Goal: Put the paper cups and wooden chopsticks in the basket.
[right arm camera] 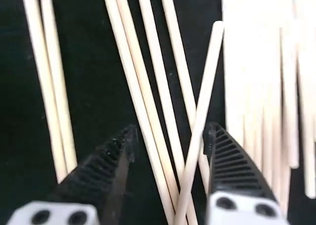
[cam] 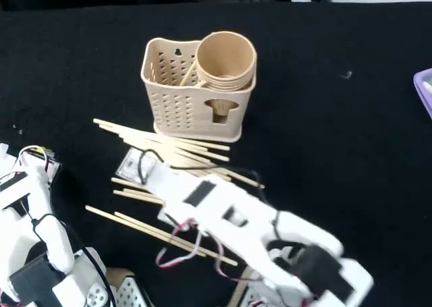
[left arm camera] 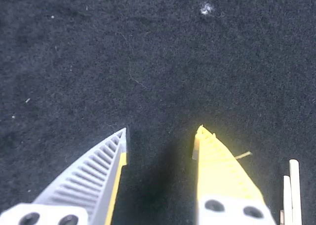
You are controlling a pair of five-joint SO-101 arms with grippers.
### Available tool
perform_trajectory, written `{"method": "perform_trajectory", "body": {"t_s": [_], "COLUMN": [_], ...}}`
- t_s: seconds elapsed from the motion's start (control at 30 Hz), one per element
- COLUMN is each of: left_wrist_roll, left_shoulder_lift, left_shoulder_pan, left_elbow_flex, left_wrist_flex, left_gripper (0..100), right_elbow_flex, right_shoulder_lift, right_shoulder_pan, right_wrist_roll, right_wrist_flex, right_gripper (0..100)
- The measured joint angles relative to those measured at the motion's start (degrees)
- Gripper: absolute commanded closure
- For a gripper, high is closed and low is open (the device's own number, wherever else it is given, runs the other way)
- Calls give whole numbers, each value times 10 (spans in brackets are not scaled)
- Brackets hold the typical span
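A beige perforated basket [cam: 179,108] stands at the table's middle back. A stack of paper cups [cam: 226,59] sits in its right compartment, and a few chopstick ends lean in the left one. Several wooden chopsticks [cam: 169,145] lie scattered on the black cloth in front of it. My right gripper [right arm camera: 171,131] is open low over this pile, with a few crossed chopsticks [right arm camera: 163,101] between its fingers. In the high view the right arm [cam: 223,209] stretches from the front right to the pile. My left gripper [left arm camera: 162,131] is open over bare cloth at the front left.
Two long chopsticks [cam: 148,229] lie apart near the front, under the right arm's wires. Chopstick ends [left arm camera: 291,190] show beside my left gripper. A purple object [cam: 425,88] sits at the right edge. The black cloth [cam: 324,138] right of the basket is bare.
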Motion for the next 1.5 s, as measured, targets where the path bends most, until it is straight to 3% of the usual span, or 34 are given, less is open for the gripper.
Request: {"method": "perform_trajectory", "body": {"t_s": [0.1, 0.23, 0.87, 1.17, 1.37, 1.5], "left_wrist_roll": [0, 0, 0, 0, 0, 0], "left_shoulder_lift": [0, 0, 0, 0, 0, 0], "left_shoulder_pan": [0, 0, 0, 0, 0, 0], "left_elbow_flex": [0, 0, 0, 0, 0, 0], "left_wrist_flex": [0, 0, 0, 0, 0, 0], "left_gripper": [780, 780, 780, 780, 780, 780], "right_elbow_flex": [-39, -58, -20, 47, 47, 42], "right_shoulder_lift": [42, 50, -127, -87, -39, -30], "right_shoulder_pan": [0, 0, 0, 0, 0, -4], "right_wrist_roll": [0, 1, 2, 1, 0, 0], "right_wrist_flex": [31, 62, 97, 18, 21, 32], "right_gripper": [807, 991, 988, 984, 882, 918]}}
